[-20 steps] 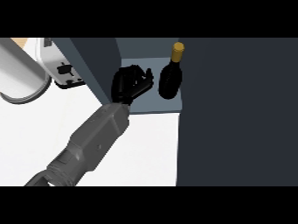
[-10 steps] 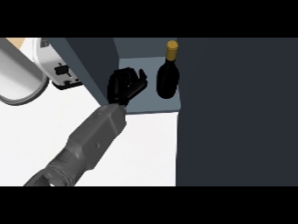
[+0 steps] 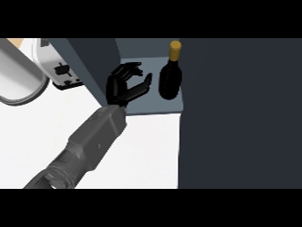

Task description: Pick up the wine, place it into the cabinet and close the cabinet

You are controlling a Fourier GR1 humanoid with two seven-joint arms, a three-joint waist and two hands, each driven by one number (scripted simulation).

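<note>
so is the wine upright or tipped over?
Upright. The wine stands on the cabinet floor, gold cap up. The open hand is beside it, not touching.

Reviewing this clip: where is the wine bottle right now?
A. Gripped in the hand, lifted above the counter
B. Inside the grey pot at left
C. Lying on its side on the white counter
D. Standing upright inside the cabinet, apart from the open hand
D: the wine bottle stands upright on the cabinet floor, a gap separating it from the open left hand.
</note>
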